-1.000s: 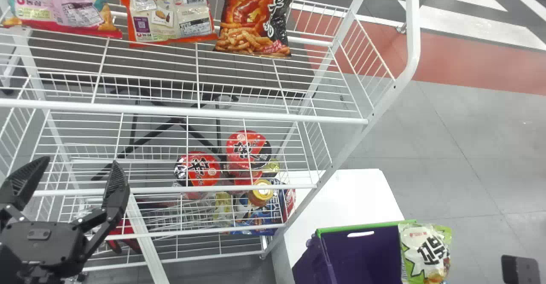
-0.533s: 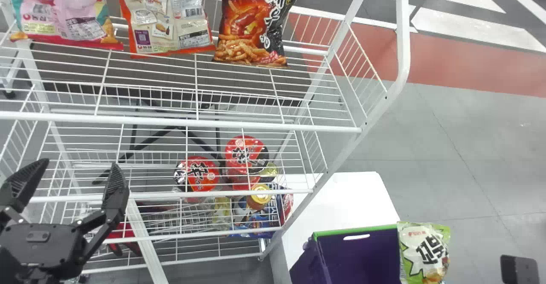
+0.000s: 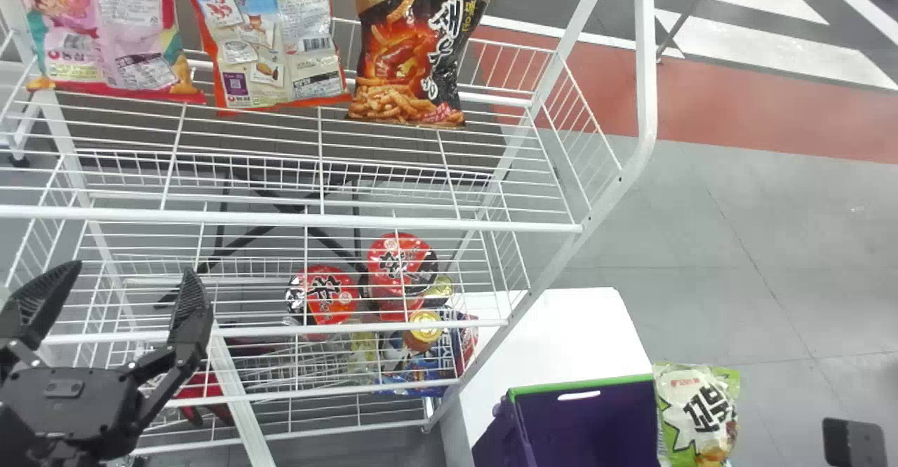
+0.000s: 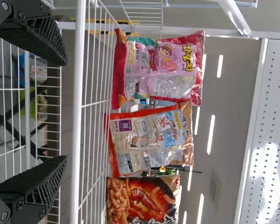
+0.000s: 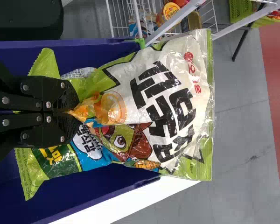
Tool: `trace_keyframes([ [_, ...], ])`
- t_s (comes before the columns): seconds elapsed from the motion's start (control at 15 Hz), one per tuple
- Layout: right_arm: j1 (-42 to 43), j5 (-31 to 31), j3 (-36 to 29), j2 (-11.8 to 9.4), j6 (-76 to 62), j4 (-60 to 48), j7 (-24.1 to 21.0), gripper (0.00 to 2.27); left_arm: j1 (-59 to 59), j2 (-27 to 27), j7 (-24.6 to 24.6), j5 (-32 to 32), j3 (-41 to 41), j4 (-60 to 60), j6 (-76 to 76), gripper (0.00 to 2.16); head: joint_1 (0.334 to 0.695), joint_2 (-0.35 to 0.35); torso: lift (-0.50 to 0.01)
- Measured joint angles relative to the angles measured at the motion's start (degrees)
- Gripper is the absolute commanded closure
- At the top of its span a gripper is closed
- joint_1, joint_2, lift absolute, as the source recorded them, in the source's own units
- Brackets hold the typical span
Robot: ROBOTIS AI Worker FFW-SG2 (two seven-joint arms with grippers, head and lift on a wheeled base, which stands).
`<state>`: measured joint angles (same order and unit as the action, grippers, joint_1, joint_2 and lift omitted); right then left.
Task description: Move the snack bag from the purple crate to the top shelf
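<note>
Head view: snack bag (image 3: 698, 411), green and white, at lower right of the frame, at the right-hand part of the purple crate (image 3: 589, 421). Crate sits at the bottom edge, right of centre, green along its far rim; white table surface (image 3: 561, 337) shows just beyond it.

Right wrist view: right gripper (image 5: 77, 111) closed on the snack bag, both fingers pinching the film, which puckers between them. Part of the bag lies over the crate interior; the broad printed part reaches out past the crate's edge.

Left gripper (image 3: 132, 268), head view, lower left of frame, in front of the wire rack: open, two fingers spread well apart. Left wrist view agrees: wide gap between the left gripper's (image 4: 65, 112) fingers.

Top shelf (image 3: 316, 219) spans upper left to upper centre, white wire. Three bags stand on it in a row: pink bag (image 3: 105, 39) at upper left, orange-edged bag (image 3: 273, 39) beside it, black-and-orange bag (image 3: 410, 53) at upper centre. Lower in the rack, near frame centre, seen through the wires: two red-lidded cups (image 3: 324, 295) and a yellow-lidded jar (image 3: 424, 328).
</note>
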<state>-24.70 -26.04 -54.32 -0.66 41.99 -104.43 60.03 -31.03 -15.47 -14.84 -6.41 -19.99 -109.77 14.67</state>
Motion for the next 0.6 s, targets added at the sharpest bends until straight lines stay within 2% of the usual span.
trace_keyframes([
  [0.6, 0.0, 0.02, -0.08, 0.38, -0.02, -1.23, 0.09, 1.72, 0.0, -0.16, -0.01, 0.0, -0.12, -0.1, -0.04, 0.1, 0.695, -0.35, -0.053],
])
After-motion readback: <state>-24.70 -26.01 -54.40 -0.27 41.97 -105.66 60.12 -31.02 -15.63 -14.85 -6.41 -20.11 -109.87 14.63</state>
